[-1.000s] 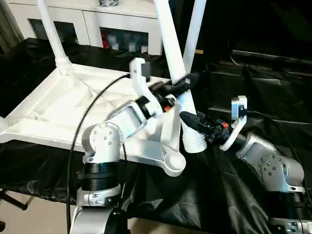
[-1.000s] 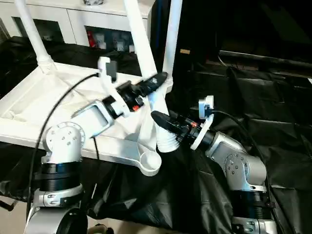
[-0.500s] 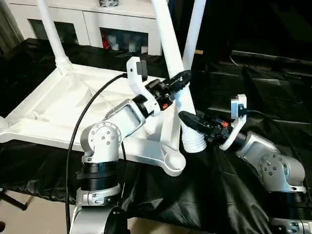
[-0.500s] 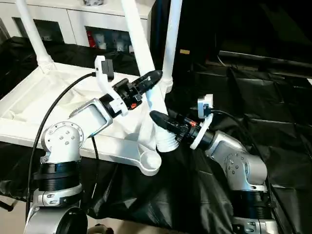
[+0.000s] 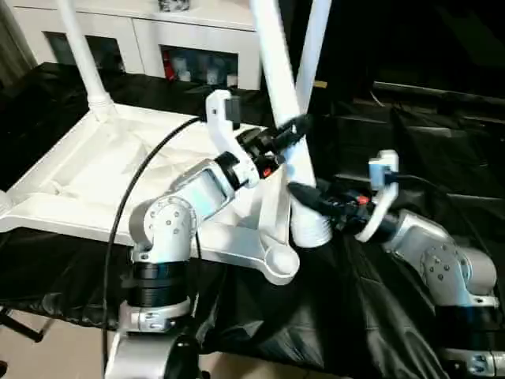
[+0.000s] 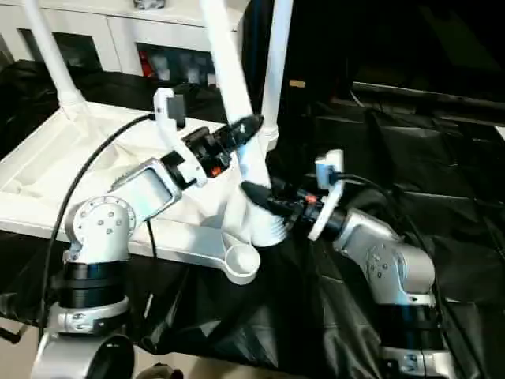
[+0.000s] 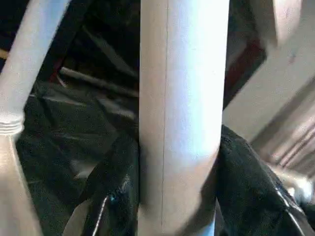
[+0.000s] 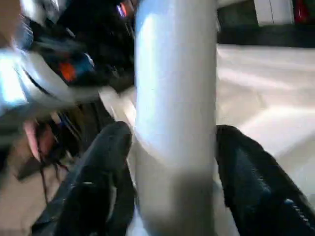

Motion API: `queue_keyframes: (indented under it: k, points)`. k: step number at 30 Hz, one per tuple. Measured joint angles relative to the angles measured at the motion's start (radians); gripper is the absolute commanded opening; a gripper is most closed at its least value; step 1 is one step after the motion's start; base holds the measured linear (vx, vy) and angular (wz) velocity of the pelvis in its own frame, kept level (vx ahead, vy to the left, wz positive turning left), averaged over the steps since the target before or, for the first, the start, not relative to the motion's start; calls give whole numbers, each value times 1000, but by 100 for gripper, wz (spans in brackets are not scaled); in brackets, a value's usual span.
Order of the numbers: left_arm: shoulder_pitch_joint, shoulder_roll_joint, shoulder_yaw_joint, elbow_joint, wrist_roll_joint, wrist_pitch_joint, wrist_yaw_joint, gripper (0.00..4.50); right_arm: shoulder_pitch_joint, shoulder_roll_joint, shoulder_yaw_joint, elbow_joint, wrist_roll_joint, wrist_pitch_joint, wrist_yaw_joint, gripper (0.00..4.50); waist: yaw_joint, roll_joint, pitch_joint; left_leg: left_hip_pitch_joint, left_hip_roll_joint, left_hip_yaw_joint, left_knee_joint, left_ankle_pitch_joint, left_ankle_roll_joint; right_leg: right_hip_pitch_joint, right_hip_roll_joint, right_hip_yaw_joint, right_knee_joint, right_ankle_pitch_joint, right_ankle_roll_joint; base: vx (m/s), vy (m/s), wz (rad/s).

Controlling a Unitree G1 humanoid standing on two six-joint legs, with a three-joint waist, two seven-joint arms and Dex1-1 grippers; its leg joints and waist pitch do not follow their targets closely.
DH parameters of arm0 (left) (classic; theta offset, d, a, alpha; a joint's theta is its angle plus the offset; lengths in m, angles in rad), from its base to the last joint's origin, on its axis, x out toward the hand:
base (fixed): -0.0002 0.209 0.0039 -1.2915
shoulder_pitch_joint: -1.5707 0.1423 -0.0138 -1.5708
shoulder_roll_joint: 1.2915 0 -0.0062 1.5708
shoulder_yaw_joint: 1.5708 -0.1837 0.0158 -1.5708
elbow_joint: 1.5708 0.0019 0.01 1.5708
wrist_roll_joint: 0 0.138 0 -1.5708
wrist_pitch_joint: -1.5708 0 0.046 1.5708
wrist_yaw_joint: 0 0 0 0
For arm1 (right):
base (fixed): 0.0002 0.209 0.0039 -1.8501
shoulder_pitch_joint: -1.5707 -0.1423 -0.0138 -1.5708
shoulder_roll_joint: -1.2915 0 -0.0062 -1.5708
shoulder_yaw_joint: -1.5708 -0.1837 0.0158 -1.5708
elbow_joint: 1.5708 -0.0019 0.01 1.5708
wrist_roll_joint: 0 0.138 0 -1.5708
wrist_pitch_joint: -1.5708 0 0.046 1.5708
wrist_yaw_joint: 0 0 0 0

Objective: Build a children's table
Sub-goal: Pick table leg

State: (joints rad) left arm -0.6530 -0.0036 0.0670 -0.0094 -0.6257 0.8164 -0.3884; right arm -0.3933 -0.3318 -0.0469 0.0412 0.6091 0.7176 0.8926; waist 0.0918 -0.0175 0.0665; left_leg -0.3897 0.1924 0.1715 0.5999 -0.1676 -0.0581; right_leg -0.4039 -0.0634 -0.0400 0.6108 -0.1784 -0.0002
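Left wrist view gives me my left fingers (image 7: 115, 196) clamped on the loose leg (image 5: 272, 75); right fingers (image 8: 246, 182) straddle its lower end, beside the upturned tabletop's (image 5: 102, 170) near corner socket (image 5: 278, 263).

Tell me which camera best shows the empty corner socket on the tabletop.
The left eye view: the empty corner socket sits in the open at the tabletop's near corner, by the loose leg's threaded end. The right eye view shows it too. The wrist views frame the leg's shaft.
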Motion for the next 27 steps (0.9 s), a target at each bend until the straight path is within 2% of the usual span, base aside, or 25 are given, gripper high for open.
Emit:
queue_keyframes:
  k: [7, 16, 27]
  points:
    - [-19, 68, -82, -15, 65, -39, -57, 184, -60, -49, 58, -2, -40, 76, -32, 304, -1, -3, 0, 0, 0, 0, 0, 0, 0, 0, 0, 0, 0, 0, 0, 0, 0, 0]
    - [-19, 99, -153, -48, 110, -61, -90, 184, -92, -62, 122, 9, -77, 106, -41, 304, -1, -7, 0, 0, 0, 0, 1, 0, 0, 0, 0, 0, 1, 0, 0, 0, 0, 0]
    - [-19, 104, -162, -54, 110, -78, -109, 184, -110, -53, 137, 15, -92, 107, -43, 304, 0, -7, 0, 1, 0, 0, 2, 1, -1, 0, 0, 0, 4, 0, 0, 0, 0, 0]
